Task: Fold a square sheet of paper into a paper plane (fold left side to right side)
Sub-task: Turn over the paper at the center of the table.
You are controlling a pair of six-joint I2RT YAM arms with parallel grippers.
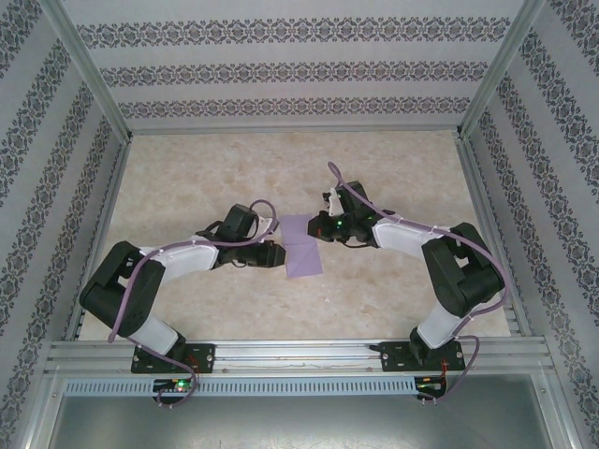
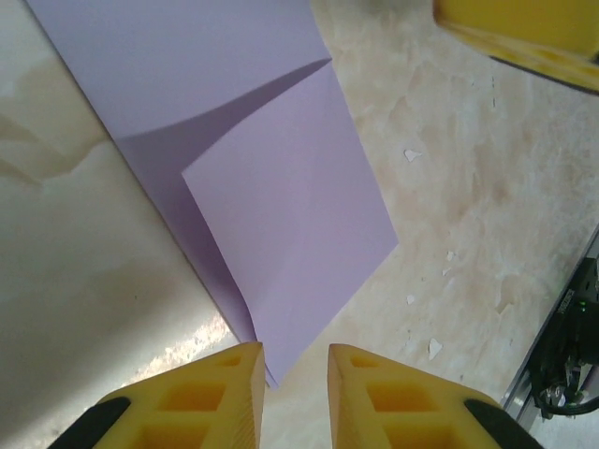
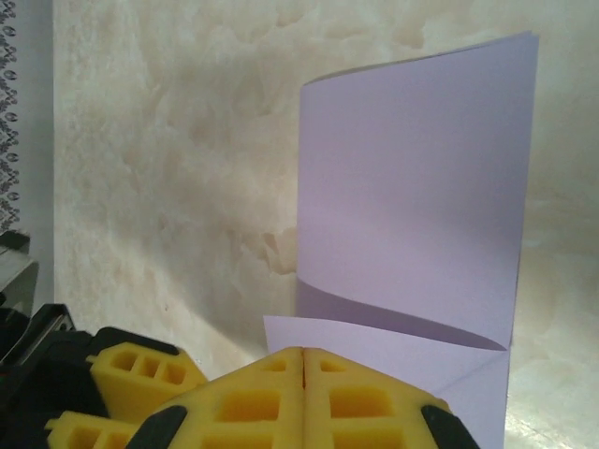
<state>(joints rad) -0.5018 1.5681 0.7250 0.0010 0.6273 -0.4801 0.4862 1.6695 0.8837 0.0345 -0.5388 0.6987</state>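
Right jaws together against lilac sheet (image 3: 412,187)

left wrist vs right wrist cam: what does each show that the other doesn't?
Left wrist: the left gripper is open, and the near corner of the square sheet of paper reaches its tips. The top layer is lifted, and white flecks dot the table.
Right wrist: the right gripper is shut at the sheet's near edge; a pinch can't be confirmed. One layer bows upright, and the patterned wall is at left.
Both: the same part-folded lilac sheet on the marbled table.
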